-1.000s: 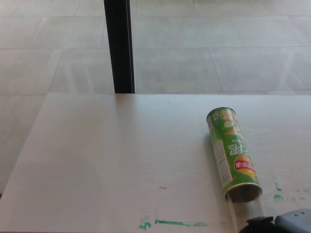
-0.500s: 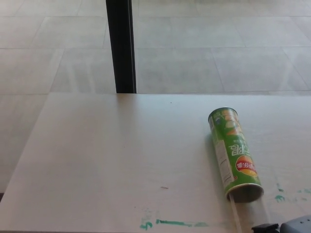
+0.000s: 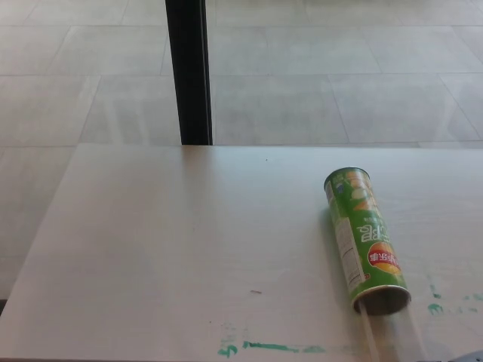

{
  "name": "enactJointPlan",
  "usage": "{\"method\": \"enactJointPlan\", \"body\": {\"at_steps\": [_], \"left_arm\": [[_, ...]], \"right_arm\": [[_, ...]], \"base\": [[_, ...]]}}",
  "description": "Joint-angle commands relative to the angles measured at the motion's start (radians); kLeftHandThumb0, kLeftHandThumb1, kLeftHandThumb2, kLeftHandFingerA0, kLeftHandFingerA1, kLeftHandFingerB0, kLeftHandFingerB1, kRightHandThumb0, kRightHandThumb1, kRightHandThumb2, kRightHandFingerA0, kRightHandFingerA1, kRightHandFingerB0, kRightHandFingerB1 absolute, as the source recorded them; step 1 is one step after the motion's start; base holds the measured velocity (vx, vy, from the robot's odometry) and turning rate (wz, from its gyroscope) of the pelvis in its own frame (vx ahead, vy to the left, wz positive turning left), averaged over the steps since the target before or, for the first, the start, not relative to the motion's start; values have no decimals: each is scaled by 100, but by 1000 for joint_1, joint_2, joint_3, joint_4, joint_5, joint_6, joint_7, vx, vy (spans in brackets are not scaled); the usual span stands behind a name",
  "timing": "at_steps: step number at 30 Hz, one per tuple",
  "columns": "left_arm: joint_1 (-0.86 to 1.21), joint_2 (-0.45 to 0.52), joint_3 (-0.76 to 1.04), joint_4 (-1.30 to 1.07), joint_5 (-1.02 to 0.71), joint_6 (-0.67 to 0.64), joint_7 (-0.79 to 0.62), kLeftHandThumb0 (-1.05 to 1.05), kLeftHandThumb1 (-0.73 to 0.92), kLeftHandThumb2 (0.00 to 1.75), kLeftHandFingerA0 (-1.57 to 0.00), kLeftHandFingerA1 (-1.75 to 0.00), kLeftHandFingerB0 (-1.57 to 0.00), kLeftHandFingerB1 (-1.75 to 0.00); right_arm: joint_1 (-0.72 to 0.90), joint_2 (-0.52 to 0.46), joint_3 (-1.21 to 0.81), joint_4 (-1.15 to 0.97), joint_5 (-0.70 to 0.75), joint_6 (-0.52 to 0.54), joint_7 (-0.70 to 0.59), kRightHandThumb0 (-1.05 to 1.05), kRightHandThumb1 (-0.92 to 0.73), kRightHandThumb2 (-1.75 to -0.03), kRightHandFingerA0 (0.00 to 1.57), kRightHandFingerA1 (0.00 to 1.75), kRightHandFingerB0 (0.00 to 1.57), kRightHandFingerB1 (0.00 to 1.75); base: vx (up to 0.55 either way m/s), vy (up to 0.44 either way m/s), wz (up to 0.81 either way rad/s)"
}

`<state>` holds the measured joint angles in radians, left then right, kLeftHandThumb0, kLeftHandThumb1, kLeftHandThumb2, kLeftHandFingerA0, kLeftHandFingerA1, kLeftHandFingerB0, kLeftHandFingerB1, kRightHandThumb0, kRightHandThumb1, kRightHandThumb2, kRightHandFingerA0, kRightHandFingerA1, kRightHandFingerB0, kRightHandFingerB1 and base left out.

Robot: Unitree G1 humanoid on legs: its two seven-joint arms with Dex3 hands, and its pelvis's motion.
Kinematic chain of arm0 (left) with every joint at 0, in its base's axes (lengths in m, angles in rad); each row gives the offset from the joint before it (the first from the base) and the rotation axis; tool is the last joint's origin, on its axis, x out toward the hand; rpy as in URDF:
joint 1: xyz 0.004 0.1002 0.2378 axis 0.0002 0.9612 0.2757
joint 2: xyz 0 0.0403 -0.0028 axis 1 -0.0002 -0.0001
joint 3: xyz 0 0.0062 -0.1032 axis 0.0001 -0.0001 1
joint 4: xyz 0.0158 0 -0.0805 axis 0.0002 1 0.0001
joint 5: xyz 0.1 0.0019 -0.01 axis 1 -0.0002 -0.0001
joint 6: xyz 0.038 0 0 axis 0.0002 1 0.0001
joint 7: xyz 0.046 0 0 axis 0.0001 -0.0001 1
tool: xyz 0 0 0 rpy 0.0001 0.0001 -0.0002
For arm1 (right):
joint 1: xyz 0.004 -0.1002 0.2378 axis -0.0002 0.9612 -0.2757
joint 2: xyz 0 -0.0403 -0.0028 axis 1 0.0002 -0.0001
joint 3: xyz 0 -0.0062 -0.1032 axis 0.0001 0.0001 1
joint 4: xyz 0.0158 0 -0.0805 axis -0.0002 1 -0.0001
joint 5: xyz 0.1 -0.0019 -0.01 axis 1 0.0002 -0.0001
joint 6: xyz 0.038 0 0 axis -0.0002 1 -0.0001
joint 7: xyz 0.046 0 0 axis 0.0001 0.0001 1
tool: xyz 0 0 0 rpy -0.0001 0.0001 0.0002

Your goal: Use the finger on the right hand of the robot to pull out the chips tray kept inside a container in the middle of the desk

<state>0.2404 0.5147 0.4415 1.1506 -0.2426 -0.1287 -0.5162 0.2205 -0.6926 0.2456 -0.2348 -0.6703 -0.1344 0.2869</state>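
No fingers show at this moment: neither of the robot's two hands is within the head view, so their state cannot be told; only a faint pale-grey sliver sits at the very bottom right corner, too small to identify. One container [image 3: 365, 238] lies on its side on the one desk [image 3: 173, 249], toward the right of the near half. It is a green cylindrical chips can with a white side panel of small print, a red and yellow logo near its open end, and pictures on the green wrap that are too blurred to read. Its closed far end points away from the camera and slightly left; its open mouth faces the near edge, dark inside. From that mouth one clear tray [image 3: 386, 333] sticks out toward the near edge, nearly transparent, with only its thin pale left rail easy to trace; its lower end is cut off by the picture's edge. A few green paint smears [image 3: 272, 348] mark the near desk edge, with more to the right of the can's mouth. Beyond the desk lies a tiled floor [image 3: 339, 75], crossed by one dark upright post [image 3: 189, 72].
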Motion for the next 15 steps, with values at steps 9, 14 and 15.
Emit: {"method": "enactJointPlan", "body": {"at_steps": [9, 14, 15], "left_arm": [[1, 15, -5, 3, 5, -22, 8, -71, 72, 62, -32, -70, -34, -54], [6, 16, -9, 8, 7, -28, 5, -70, 74, 62, -32, -72, -34, -55], [23, 8, 0, -18, -7, -23, -4, -72, 72, 62, -30, -75, -33, -55]], "right_arm": [[66, -1, 2, 13, 4, 0, 20, -14, -59, -59, 79, 152, 52, 46], [67, -10, 4, 13, 8, -8, 30, -15, -58, -58, 80, 148, 52, 45], [52, -11, -2, 5, -5, 8, 34, -16, -58, -59, 79, 140, 49, 44]], "base": [[0, 0, 0], [0, 0, 0], [0, 0, 0]]}}
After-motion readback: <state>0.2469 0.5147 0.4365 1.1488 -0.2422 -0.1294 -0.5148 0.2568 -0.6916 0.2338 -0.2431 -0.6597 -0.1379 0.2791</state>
